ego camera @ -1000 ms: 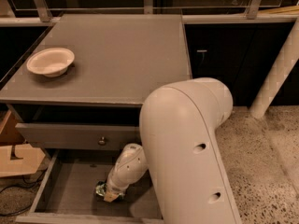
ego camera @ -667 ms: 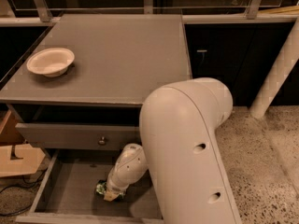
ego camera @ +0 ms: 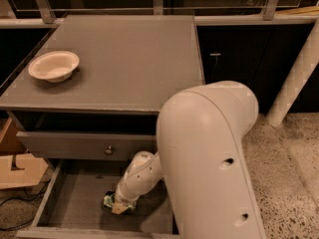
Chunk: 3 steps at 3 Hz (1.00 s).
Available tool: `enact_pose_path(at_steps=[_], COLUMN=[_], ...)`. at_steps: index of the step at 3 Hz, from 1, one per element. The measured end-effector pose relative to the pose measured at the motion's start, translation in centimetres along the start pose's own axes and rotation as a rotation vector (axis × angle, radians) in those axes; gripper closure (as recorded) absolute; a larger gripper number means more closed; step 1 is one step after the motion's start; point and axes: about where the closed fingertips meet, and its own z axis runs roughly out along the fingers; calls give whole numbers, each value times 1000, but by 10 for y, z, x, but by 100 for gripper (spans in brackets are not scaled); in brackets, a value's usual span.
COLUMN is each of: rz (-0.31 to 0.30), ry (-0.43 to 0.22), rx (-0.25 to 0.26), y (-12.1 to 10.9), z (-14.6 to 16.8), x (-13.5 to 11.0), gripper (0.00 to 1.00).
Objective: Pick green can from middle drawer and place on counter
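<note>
The robot's white arm [ego camera: 212,153] fills the lower right of the frame. It bends down into the open middle drawer [ego camera: 75,205] at the bottom left. The gripper [ego camera: 121,206] is low in the drawer, close to its grey floor and near the front. It is right on top of the green can [ego camera: 110,201]. Only a small bit of the green can shows, peeking out at the left side of the gripper. The can is in the drawer, not on the tabletop.

The arm hides much of the gripper, but it has closed and likely has hold of the can.

The step in hand looks like the grab: the gripper is at the can, and the can is not yet lifted.

The gripper has closed on the can. Next, it must go straight up, clear of the low drawer walls. Just above is a shut drawer front with a small round knob [ego camera: 108,150], and the edge of the tabletop [ego camera: 129,59] sticks out over that. So the arm has to pull back toward the bottom of the frame before it lifts high.

After that the can can go down on a bare part of the tabletop. A cream bowl [ego camera: 54,66] sits at the upper left, and the can should land well apart from it.
</note>
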Motion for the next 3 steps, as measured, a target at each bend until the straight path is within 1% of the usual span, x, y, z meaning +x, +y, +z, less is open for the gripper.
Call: enact_pose_path(at_steps=[1,2,3], rz=[-6,-6,-16], ry=[19,19,32], rx=[69,70,70], y=[-10,-10,-4], z=[-67,-67,-81], x=[0,0,5], gripper=[100,100,100])
